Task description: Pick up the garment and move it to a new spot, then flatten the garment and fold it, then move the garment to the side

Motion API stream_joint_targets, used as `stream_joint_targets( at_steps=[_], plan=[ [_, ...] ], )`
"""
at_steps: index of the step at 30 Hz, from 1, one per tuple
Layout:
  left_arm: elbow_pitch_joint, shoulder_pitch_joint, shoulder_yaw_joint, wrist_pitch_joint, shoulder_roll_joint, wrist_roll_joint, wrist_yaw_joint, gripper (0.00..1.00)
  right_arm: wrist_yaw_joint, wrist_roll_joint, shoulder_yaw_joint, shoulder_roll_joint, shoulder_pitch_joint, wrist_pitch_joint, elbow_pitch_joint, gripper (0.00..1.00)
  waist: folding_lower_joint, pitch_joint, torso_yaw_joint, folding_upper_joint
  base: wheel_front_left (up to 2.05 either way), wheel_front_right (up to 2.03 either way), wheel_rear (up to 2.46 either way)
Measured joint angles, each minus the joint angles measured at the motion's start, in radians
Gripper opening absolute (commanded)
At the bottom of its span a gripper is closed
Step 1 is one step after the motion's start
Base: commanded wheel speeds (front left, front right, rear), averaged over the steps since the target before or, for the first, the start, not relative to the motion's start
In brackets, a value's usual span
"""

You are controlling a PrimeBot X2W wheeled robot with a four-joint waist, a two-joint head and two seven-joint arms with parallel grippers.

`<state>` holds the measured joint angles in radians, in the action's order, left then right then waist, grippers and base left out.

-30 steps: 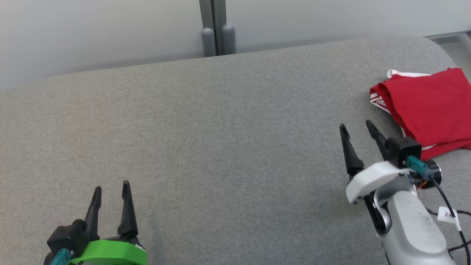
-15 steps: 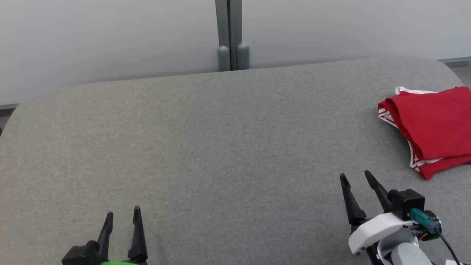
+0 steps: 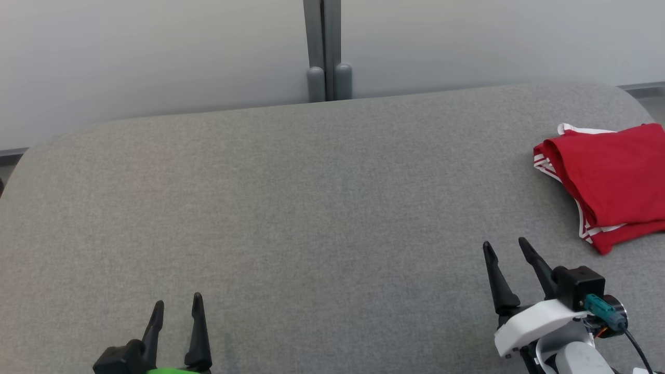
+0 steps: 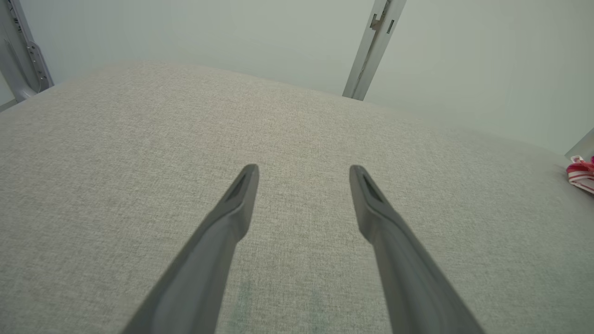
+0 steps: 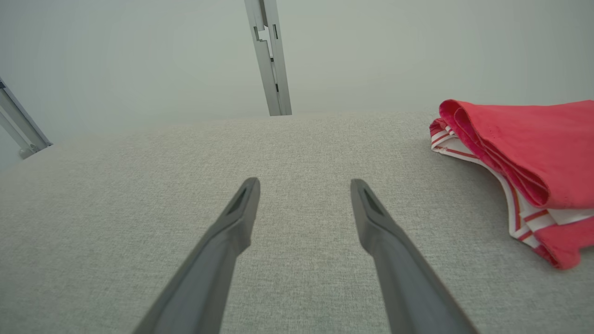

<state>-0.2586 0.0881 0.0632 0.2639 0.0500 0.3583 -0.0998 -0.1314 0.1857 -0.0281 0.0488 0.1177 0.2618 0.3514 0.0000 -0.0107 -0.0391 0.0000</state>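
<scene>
At the bottom edge of the head view, the left gripper (image 3: 177,300) is seen at the lower left. It is cut off by the frame, so that little more than its two dark fingers and a sliver of green housing (image 3: 166,371) is shown. Its jaws are held wide apart, and bare grey fabric is seen between them in the left wrist view. The right gripper (image 3: 505,243) is seen at the lower right, likewise cropped: part of a white bracket (image 3: 535,322), a black block with a teal plug, and a dark cable (image 3: 631,343) are shown before the arm is lost below the frame. Its jaws are also spread open, with only fabric between them. Whether either pair of fingertips rests on the surface or is held just above it cannot be told.

Both grippers are placed over the near part of a desk (image 3: 311,208) covered in grey cloth, with rounded far corners. The garment (image 3: 613,176), red with white striped trim, is laid folded on the right side of the desk, beyond the right gripper and apart from it. Its right portion is cut off by the frame, so its full outline cannot be made out; several layers are seen stacked at its left edge. In the left wrist view only a small red-and-white corner of it is caught at the far right.

Behind the desk, a pale wall (image 3: 156,52) is seen, divided by a grey upright post (image 3: 323,47).
</scene>
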Motion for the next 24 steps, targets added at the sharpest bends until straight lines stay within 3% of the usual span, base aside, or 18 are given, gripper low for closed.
stream_joint_targets(
  at_steps=[1,7,24],
  plan=[
    [0.000,-0.001,0.000,0.000,0.000,-0.006,0.005,0.00,0.000,0.000,0.001,0.000,-0.001,0.000,-0.005,0.00,0.0000,0.001,0.003,0.0000,0.00,0.00,0.00],
    [-0.039,0.006,0.002,-0.009,-0.004,0.014,0.004,0.00,0.000,0.022,0.002,-0.008,-0.025,-0.014,0.033,0.00,0.0000,0.002,0.004,0.0000,0.00,0.00,0.00],
    [-0.028,-0.020,-0.035,-0.090,-0.004,0.282,0.004,0.00,0.000,0.330,0.031,-0.007,-0.025,-0.091,0.009,0.00,0.0000,0.003,0.009,0.0000,0.00,0.00,0.00]
  ],
)
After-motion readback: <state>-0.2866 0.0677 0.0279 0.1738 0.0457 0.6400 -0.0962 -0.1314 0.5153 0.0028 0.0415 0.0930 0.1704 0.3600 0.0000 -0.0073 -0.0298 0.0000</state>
